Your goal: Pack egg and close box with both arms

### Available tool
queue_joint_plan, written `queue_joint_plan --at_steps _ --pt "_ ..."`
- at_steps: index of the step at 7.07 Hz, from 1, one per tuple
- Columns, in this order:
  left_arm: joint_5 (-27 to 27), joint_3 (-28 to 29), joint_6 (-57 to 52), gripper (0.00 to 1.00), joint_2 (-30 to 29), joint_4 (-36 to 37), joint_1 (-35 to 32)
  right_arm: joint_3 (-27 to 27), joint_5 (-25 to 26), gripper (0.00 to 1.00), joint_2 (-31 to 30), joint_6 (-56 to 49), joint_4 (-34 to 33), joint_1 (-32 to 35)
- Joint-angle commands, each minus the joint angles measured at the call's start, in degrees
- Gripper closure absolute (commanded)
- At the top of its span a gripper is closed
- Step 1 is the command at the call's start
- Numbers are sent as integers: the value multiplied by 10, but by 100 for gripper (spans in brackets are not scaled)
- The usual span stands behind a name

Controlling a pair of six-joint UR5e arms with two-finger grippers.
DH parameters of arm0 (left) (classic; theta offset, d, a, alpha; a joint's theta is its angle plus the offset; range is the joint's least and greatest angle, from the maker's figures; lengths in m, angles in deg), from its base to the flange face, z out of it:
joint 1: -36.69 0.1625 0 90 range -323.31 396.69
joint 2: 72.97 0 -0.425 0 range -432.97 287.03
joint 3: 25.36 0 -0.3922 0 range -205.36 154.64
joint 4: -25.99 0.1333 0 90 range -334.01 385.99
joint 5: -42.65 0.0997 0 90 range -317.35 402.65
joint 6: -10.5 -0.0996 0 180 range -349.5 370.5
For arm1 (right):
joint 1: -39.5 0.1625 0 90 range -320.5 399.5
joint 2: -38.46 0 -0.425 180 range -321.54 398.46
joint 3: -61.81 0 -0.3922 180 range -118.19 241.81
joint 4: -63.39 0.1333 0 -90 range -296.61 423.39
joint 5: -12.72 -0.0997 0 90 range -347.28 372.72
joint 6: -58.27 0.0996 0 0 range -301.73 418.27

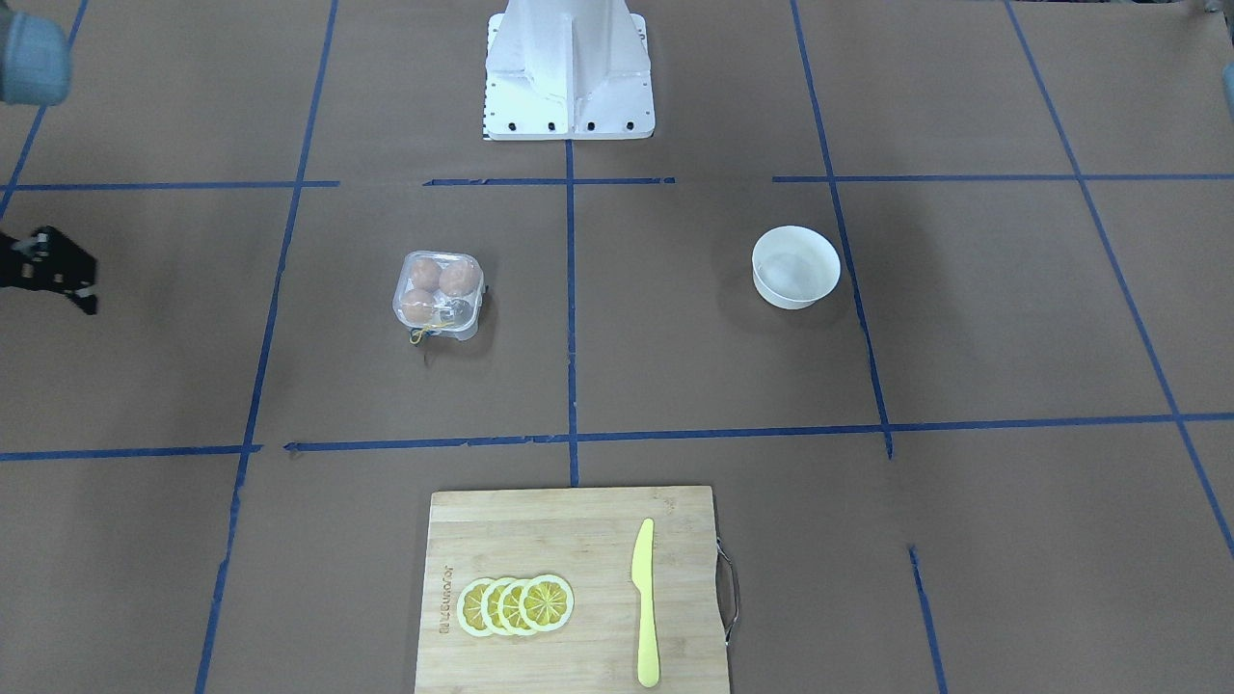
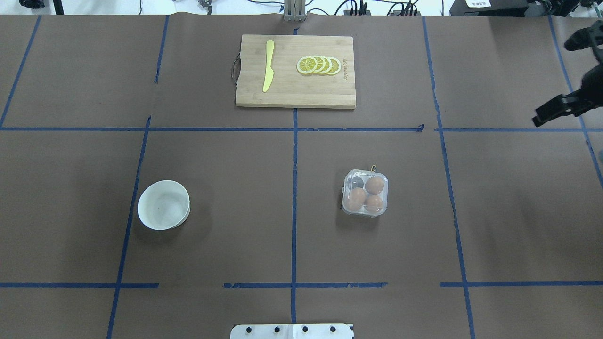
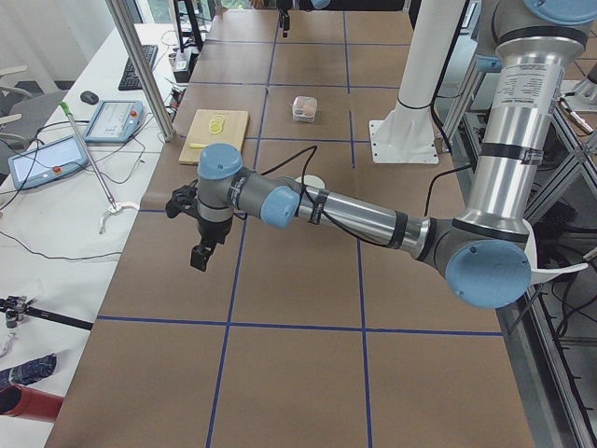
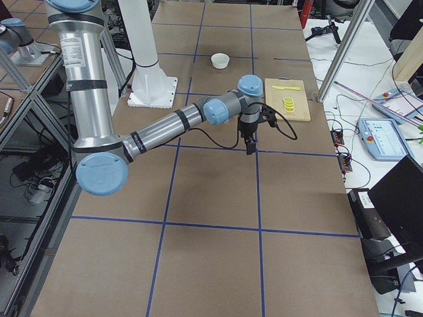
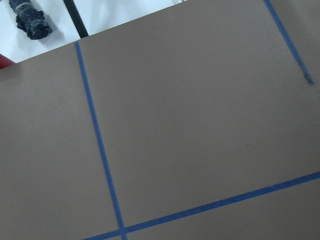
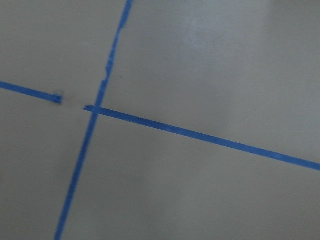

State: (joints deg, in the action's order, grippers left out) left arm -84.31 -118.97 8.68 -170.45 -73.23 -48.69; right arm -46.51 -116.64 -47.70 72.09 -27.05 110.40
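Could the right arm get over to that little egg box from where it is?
Probably yes. The right gripper hangs off to the side, and only bare table lies between it and the box, which sits in the same half. Nothing stands in the way.

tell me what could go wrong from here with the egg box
1. The box holds three eggs, but I cannot tell whether it is latched shut. If lifted, it might spring open and spill them.
2. The right pincer hangs at the table's end, far from the box. A low sweep toward it could knock the small box aside.
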Motion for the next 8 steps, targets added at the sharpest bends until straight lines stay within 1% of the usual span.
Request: queue_joint_plan --at_steps 1,2,4,5,6,7,8 --pt "-41 36 -69 0 44 0 -25 88 -68 0 -52 -168 2 131" --pt "-41 36 -68 0 55 1 -25 129 -70 0 -52 -186 1 167" --pt "-41 40 -64 0 61 1 -25 137 -63 0 -59 -182 4 178" --pt "-41 39 -63 0 64 1 -25 150 -55 0 -58 -183 3 178" --pt "-41 40 -62 0 67 1 -25 172 -57 0 -58 -180 4 187" --pt "-41 40 -62 0 71 2 -25 172 -63 0 -59 -180 4 188" --pt "-42 40 -59 0 76 12 -25 172 -83 0 -59 -179 3 194"
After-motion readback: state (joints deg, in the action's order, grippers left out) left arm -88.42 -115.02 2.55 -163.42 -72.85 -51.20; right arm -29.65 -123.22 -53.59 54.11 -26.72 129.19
